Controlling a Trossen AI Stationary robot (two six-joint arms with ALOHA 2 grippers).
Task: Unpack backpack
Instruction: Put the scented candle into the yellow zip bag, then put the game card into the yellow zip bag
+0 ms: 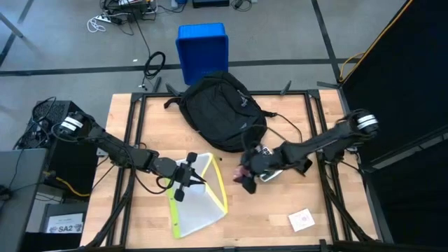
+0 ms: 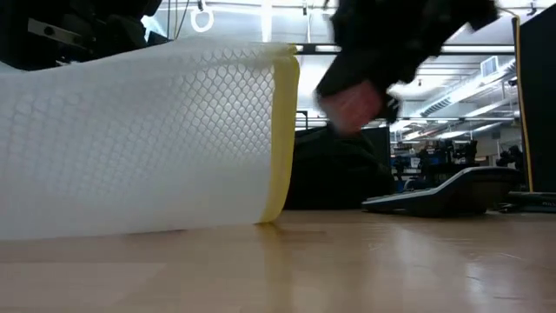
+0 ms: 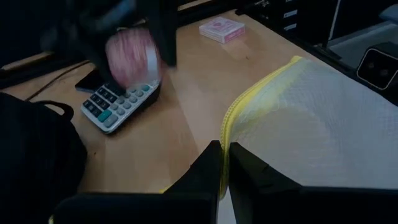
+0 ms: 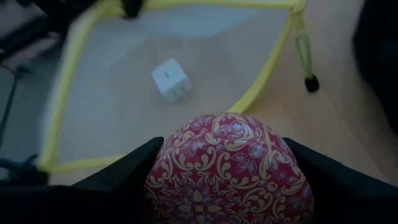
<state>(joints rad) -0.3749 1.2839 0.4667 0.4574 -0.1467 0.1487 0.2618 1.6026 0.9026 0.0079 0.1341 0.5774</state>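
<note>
Right pincer (image 4: 227, 180) — jaws wide around a red patterned ball (image 4: 230, 168) — near the backpack (image 1: 220, 108) at the table's (image 1: 280, 217) far middle; left pincer (image 1: 187, 180) closed, pinching a mesh pouch (image 1: 199, 199) (no legible writing).

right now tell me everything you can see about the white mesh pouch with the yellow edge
The mesh pouch is a flat white see-through bag of net-like fabric, bordered by a yellow zipper band. It lies on the wooden table, in front of the backpack. The left end effector, shut, pinches its yellow edge and lifts that side off the table, as the low view shows. A small white cube-shaped charger shows through the mesh. The right end effector hovers nearby, holding a red patterned round object.
</note>
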